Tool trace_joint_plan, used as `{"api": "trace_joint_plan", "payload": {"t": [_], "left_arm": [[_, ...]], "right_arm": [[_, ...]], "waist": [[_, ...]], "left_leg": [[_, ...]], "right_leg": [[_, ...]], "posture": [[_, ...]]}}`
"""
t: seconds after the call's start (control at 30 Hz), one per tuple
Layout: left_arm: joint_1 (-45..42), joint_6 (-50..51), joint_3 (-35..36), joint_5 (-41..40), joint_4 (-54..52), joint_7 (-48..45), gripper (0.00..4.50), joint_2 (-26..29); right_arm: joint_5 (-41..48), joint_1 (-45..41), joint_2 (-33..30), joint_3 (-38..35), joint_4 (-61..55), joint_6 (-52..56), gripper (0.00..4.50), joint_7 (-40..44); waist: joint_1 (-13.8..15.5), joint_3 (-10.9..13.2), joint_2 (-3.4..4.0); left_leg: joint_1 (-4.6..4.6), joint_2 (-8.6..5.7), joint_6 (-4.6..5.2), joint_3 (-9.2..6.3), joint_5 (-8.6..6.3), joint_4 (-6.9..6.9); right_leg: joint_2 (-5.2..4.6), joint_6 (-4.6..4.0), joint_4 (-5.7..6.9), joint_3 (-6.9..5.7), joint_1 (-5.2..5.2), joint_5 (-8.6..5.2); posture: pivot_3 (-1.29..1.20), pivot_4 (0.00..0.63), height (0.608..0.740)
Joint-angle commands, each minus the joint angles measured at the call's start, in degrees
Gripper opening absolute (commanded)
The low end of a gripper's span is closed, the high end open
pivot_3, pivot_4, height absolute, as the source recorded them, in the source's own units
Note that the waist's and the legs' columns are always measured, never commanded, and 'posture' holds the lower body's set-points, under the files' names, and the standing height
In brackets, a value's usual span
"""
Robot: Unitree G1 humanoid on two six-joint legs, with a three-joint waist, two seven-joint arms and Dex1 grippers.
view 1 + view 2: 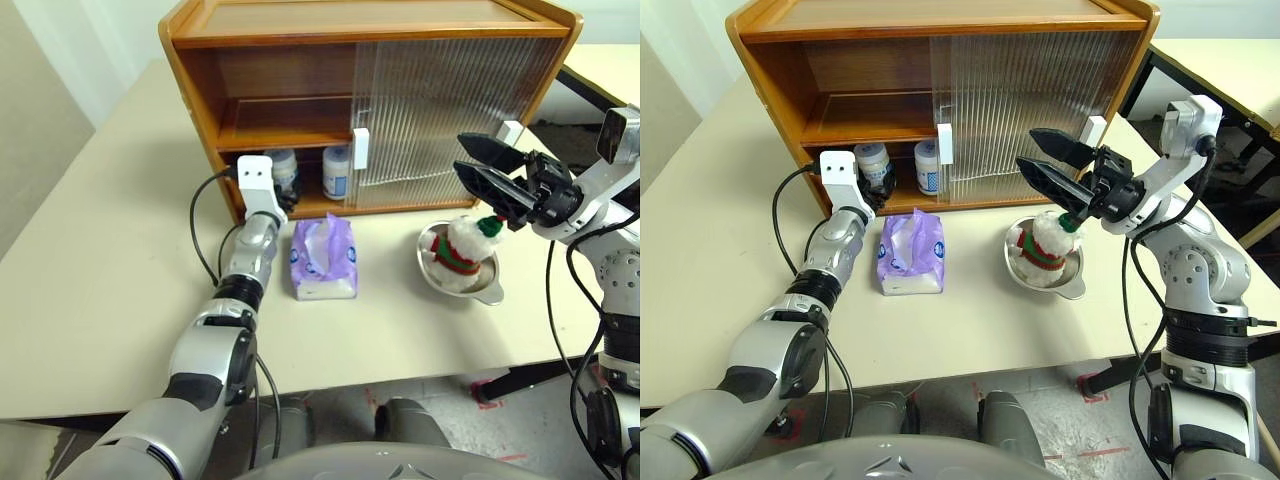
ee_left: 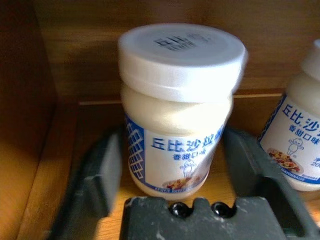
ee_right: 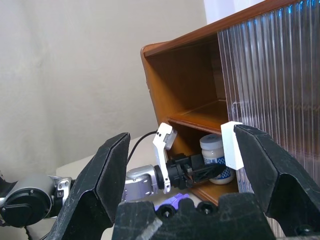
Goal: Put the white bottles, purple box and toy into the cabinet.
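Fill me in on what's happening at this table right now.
The robot is loading a wooden cabinet. Its left claw reaches into the lower compartment, fingers spread on either side of a white bottle standing there, not gripping it. A second white bottle stands beside it. The purple box lies on the table in front of the cabinet. The toy sits in a metal bowl, with the right claw open above it.
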Motion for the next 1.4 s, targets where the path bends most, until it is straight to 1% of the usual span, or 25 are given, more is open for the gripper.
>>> {"api": "trace_joint_plan", "payload": {"t": [0.03, 0.2, 0.37, 0.6, 0.7, 0.93, 1.03, 1.13, 1.23, 1.4], "left_arm": [[-0.73, -0.62, -0.05, 0.84, 1.18, 0.11, 4.48, 0.48], [-0.09, -0.54, 0.49, -0.15, 0.24, -1.09, 4.48, 0.51], [1.53, 0.6, 1.25, -1.48, -3.53, -3.1, 4.48, 0.43], [7.86, 7.49, 0.98, -4.14, -18.02, -6.33, 4.48, 0.18], [11.91, 12.45, -0.4, -4.55, -26.34, -8.62, 4.48, 1.0], [17.63, 21.61, -0.95, -6.71, -40.04, -12.65, 4.48, 3.12], [19.92, 24.79, -1.47, -10.74, -45.65, -21.12, 4.48, 6.38], [22.1, 28.84, -1.89, -17.7, -50.5, -33.29, 4.48, 11.01], [24.02, 31.8, -1.58, -23.3, -52.65, -43.37, 4.48, 15.27], [27.05, 30.73, -1.97, -26.61, -52.69, -56.86, 4.48, 21.27]], "right_arm": [[0.45, -0.27, -0.34, -0.68, -0.71, -0.73, 4.5, 0.07], [0.33, -0.71, -0.24, -0.45, -0.31, -0.76, 4.5, 0.14], [0.27, -0.98, -0.09, -0.29, -0.09, -0.76, 4.5, 0.16], [0.14, -1.53, 0.11, 0.02, 0.54, -0.87, 4.5, 0.41], [0.01, -1.98, 0.23, 0.34, 1.02, -0.93, 4.5, 0.67], [-0.36, -2.97, 0.38, 0.76, 2.24, -1.0, 4.5, 1.34], [-0.52, -3.4, 0.43, 0.97, 2.73, -1.01, 4.5, 1.65], [-0.71, -3.8, 0.38, 1.06, 3.37, -1.07, 4.5, 2.05], [-0.81, -4.01, 0.42, 1.16, 3.58, -1.05, 4.5, 2.24], [-1.03, -4.31, 0.42, 1.33, 3.96, -0.94, 4.5, 2.63]], "waist": [[0.0, 0.0, 0.0], [0.02, -0.01, -0.02], [0.01, -0.01, -0.02], [0.03, -0.02, -0.02], [0.05, -0.02, -0.02], [0.12, -0.03, -0.04], [0.06, -0.03, -0.04], [0.0, -0.03, -0.03], [0.02, -0.04, -0.02], [-0.05, -0.04, -0.01]], "left_leg": [[0.0, 0.0, 0.0, 0.01, 0.0, 0.0], [0.01, -0.01, 0.0, 0.06, 0.0, 0.02], [0.03, -0.01, 0.01, 0.1, 0.0, 0.02], [0.08, 0.01, 0.0, 0.15, 0.0, 0.02], [0.11, 0.01, -0.02, 0.17, -0.01, 0.02], [0.16, 0.01, 0.04, 0.18, 0.02, 0.03], [0.16, 0.01, 0.06, 0.18, 0.04, 0.03], [0.18, 0.04, 0.07, 0.19, 0.04, 0.02], [0.18, 0.05, 0.07, 0.2, 0.04, 0.03], [0.22, 0.07, 0.07, 0.22, 0.04, 0.02]], "right_leg": [[0.0, 0.01, 0.0, 0.01, 0.0, 0.01], [0.03, 0.08, 0.0, 0.13, 0.0, 0.07], [0.06, 0.09, -0.01, 0.2, 0.0, 0.09], [0.08, 0.09, 0.03, 0.34, -0.01, 0.1], [0.08, 0.1, 0.05, 0.39, -0.01, 0.11], [0.12, 0.09, 0.08, 0.46, 0.01, 0.15], [0.12, 0.09, 0.08, 0.46, 0.01, 0.16], [0.16, 0.07, 0.08, 0.48, 0.0, 0.15], [0.14, 0.05, 0.08, 0.48, 0.0, 0.14], [0.13, -0.02, 0.08, 0.48, 0.0, 0.11]], "posture": [[-0.02, 0.0, 0.74], [-0.02, 0.0, 0.74], [-0.01, 0.0, 0.74], [0.0, 0.0, 0.74], [0.01, 0.0, 0.74], [0.03, 0.0, 0.74], [0.04, 0.0, 0.74], [0.04, 0.0, 0.74], [0.04, 0.0, 0.74], [0.05, 0.0, 0.74]]}}
